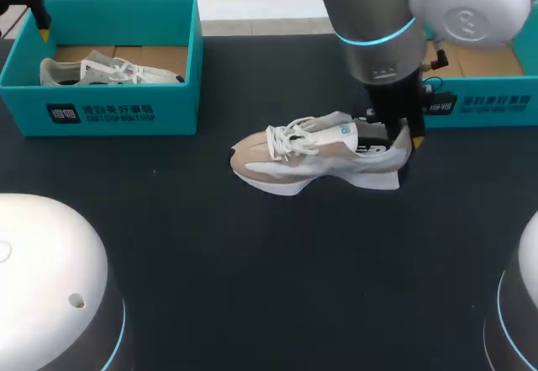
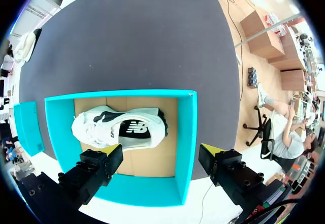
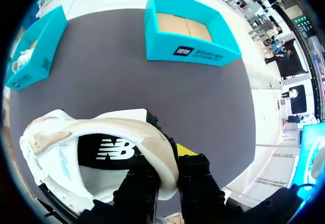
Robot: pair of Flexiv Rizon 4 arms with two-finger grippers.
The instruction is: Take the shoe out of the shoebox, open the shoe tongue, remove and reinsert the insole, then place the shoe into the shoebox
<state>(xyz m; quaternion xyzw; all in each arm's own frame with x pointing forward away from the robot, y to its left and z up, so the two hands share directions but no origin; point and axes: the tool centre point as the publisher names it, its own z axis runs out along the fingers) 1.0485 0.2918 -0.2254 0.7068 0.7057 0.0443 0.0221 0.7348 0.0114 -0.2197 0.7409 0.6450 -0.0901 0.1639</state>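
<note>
Right gripper (image 3: 170,178) clamped the heel collar of the beige sneaker (image 1: 311,156), one finger inside. Sneaker was held above the table (image 1: 252,287) near the empty shoebox (image 1: 483,106). Take-out looked done; next, tongue (image 1: 332,123) needs pulling open. Left wrist view showed left gripper (image 2: 161,153) spread open over a second sneaker (image 2: 119,127), well apart from that shoebox.

Bright even overhead light, faint soft shadow under the shoe (image 1: 315,156) at the right gripper (image 1: 405,135), glare on the white arm shells (image 1: 471,1).
</note>
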